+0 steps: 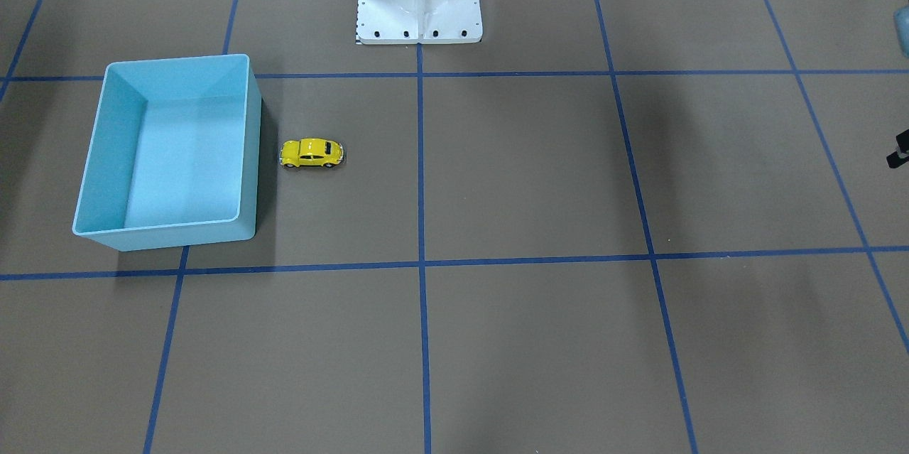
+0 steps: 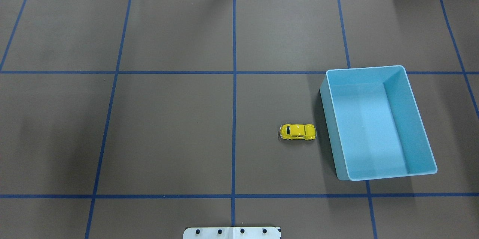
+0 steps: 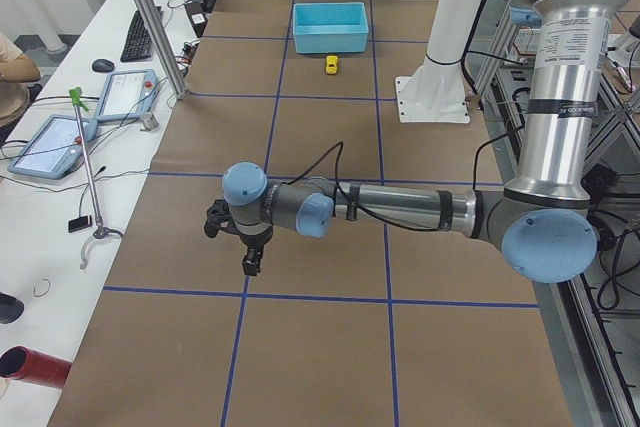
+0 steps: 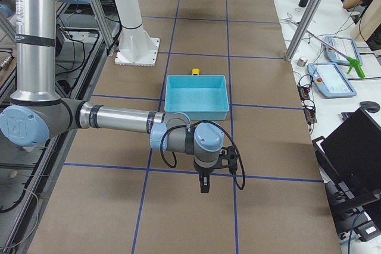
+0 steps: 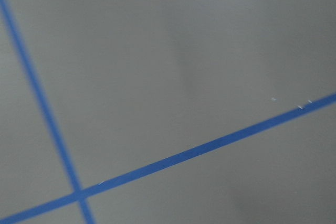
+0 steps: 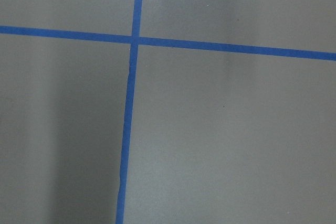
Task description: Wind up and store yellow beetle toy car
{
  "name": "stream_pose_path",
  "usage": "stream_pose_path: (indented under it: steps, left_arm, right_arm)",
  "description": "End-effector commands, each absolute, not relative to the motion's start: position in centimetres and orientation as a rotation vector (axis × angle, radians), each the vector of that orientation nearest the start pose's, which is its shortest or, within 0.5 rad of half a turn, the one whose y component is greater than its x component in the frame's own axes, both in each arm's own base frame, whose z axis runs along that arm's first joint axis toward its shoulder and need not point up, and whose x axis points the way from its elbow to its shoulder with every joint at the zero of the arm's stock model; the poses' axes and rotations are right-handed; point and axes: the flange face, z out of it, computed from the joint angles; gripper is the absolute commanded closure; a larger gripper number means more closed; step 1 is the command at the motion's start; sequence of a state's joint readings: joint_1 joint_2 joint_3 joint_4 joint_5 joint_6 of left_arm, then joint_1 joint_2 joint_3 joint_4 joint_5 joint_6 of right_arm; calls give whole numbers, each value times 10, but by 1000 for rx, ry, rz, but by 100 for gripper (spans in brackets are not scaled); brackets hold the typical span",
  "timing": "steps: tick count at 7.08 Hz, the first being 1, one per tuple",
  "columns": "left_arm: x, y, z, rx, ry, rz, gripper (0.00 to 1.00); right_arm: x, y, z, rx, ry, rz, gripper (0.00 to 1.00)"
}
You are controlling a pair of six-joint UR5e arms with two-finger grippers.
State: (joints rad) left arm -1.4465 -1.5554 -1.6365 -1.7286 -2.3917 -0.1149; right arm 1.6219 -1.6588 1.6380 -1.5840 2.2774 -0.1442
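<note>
Front-facing view. Item one: the yellow toy car (image 1: 311,153), on its wheels on the brown table (image 1: 532,170), side-on. It stands just beside the outer wall of a light-blue bin (image 1: 177,235), apart from it and not inside. The bin holds nothing. A white stand (image 1: 419,6) is bolted down at the top edge. Blue tape lines (image 1: 420,177) cut the table cover into squares.

Overhead view. The toy car (image 2: 298,132) sits just left of the bin (image 2: 330,134), with a narrow gap between them. The foot of the stand (image 2: 232,232) shows at the bottom edge. No arm reaches into this view.

Left-end view. The near arm (image 3: 400,212) stretches level over the table, and the left gripper (image 3: 249,262) hangs above the cover, well apart from the toy car (image 3: 331,65) and the bin (image 3: 330,40) at the far end. From here I cannot tell how its fingers stand. A side bench (image 3: 60,197) carries tablets and a keyboard.

Right-end view. The right gripper (image 4: 204,187) hangs over the tape grid on the near side of the bin (image 4: 197,111). I cannot tell whether its fingers are apart or together. Only a sliver of the toy car (image 4: 194,72) shows behind the bin's far wall.

Left wrist view. Brown cover and two crossing tape lines (image 5: 173,158), blurred.

Right wrist view. Brown cover and a tape crossing (image 6: 131,103).
</note>
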Motion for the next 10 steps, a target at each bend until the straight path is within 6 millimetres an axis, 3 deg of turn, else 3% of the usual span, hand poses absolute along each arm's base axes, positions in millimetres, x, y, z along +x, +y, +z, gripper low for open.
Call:
stream_pose_path:
  steps: [1, 2, 3, 4, 6, 7, 8, 9, 10]
  left_arm:
    - [-13, -451, 612, 72, 909, 62, 0]
    - [-13, -450, 613, 70, 908, 61, 0]
    - [-13, -449, 614, 70, 911, 63, 0]
    - [-13, -448, 610, 78, 915, 68, 0]
    - [-13, -449, 606, 86, 909, 71, 0]
    - [-13, -448, 607, 81, 912, 69, 0]
    - [-13, -449, 610, 74, 909, 66, 0]
    - [-14, -448, 613, 68, 907, 61, 0]
    - [-13, -448, 613, 67, 907, 63, 0]
  right_arm:
    - [90, -470, 626, 15, -671, -88, 0]
    - [91, -474, 596, 59, -665, -105, 0]
    - [90, -475, 583, 67, -676, -92, 0]
    - [74, -498, 558, 73, -680, -122, 0]
    - [36, -554, 467, 8, -697, -173, 0]
    - [-7, -571, 426, 13, -721, -249, 0]
    - [-32, -555, 388, 85, -732, -327, 0]
    - [-72, -530, 337, 160, -742, -410, 0]
    - [-119, -492, 289, 218, -766, -499, 0]
